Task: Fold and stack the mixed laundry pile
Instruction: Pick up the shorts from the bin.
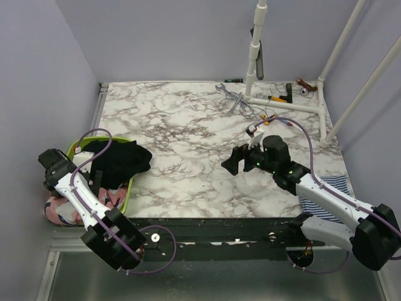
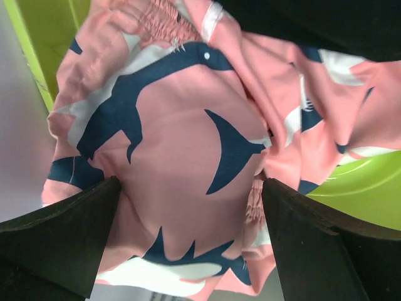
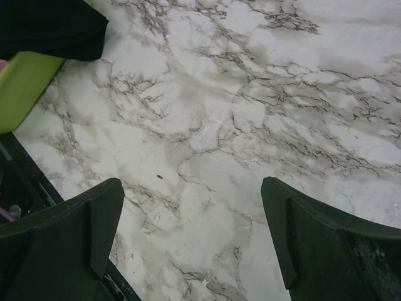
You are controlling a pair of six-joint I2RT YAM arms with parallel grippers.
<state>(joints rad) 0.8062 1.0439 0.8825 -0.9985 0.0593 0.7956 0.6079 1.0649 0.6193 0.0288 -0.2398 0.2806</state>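
Observation:
The pink shark-print garment bulges between the wide-apart jaws of my left gripper, which is open and straddles it. In the top view this pink garment hangs over the left side of the lime green basin, with my left gripper right above it. The black garment lies heaped in the basin and also shows in the left wrist view. The striped garment lies at the table's front right, partly under my right arm. My right gripper is open and empty over bare marble.
The basin's rim and a corner of the black garment show at the right wrist view's upper left. A white pipe frame, cables and hand tools sit at the back right. Purple walls close in on both sides.

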